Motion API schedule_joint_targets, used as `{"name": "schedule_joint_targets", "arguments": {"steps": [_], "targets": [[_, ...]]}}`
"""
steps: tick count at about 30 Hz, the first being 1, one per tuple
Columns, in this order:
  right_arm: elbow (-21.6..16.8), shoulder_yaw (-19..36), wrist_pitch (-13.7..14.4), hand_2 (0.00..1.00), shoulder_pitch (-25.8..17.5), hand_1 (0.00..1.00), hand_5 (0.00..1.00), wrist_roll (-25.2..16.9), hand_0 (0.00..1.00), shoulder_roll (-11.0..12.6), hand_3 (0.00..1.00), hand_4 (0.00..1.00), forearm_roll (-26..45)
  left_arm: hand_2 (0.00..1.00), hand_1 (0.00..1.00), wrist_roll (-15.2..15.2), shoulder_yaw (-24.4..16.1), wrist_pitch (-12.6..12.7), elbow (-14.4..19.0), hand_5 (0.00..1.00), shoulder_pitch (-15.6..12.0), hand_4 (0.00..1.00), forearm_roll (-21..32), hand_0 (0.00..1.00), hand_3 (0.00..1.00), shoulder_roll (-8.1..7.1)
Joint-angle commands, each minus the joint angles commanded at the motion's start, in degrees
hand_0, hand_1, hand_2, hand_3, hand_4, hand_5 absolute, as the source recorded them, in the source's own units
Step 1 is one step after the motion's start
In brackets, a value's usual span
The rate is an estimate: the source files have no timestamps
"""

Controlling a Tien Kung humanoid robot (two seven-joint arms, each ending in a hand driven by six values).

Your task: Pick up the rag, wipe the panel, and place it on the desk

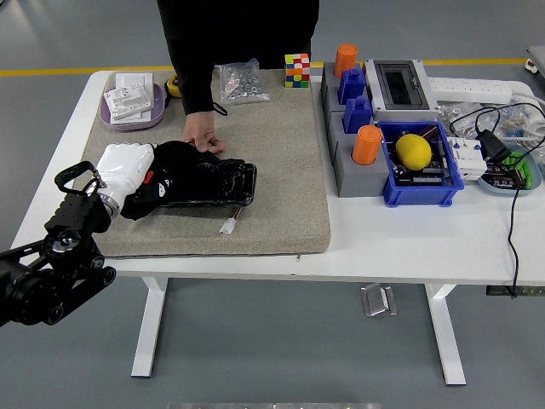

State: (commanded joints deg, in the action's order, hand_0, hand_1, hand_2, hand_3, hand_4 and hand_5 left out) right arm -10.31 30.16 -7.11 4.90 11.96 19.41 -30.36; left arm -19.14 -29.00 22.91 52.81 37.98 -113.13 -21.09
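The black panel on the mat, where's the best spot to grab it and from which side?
Probably the panel's right short edge, approached from the right: that end lies flat and bare, while the left hand with the rag covers the left end and a person's hand rests behind it.
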Motion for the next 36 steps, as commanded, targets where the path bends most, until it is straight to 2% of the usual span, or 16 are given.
{"name": "schedule_joint_targets", "arguments": {"steps": [15, 23, 32, 36], "targets": [[0.00, 2.80, -0.26, 0.727, -0.10, 0.725, 0.566, 0.83, 0.764, -0.49, 0.591, 0.899, -2.42, 0.458, 0.126, -0.31, -3.92, -0.15, -0.62, 0.002, -0.87, 0.451, -2.34, 0.225, 0.411, -1.98], [0.00, 3.54, -0.35, 0.727, -0.27, 0.724, 0.566, 1.12, 0.764, -0.63, 0.591, 0.899, -2.98, 0.459, 0.127, 0.09, -7.35, 0.17, -2.55, 0.002, -2.09, 0.452, -3.24, 0.225, 0.412, -3.17], [0.00, 3.62, -0.36, 0.727, -0.48, 0.724, 0.565, 1.16, 0.764, -0.79, 0.591, 0.898, -2.98, 0.458, 0.126, 1.34, -10.81, 1.14, -6.72, 0.002, -3.81, 0.453, -1.83, 0.225, 0.411, -2.85], [0.00, 3.33, -0.37, 0.726, -0.46, 0.724, 0.565, 1.13, 0.763, -0.76, 0.591, 0.898, -2.66, 0.458, 0.131, 1.93, -10.50, 1.51, -7.42, 0.002, -4.20, 0.453, -0.15, 0.225, 0.410, -2.47]]}}
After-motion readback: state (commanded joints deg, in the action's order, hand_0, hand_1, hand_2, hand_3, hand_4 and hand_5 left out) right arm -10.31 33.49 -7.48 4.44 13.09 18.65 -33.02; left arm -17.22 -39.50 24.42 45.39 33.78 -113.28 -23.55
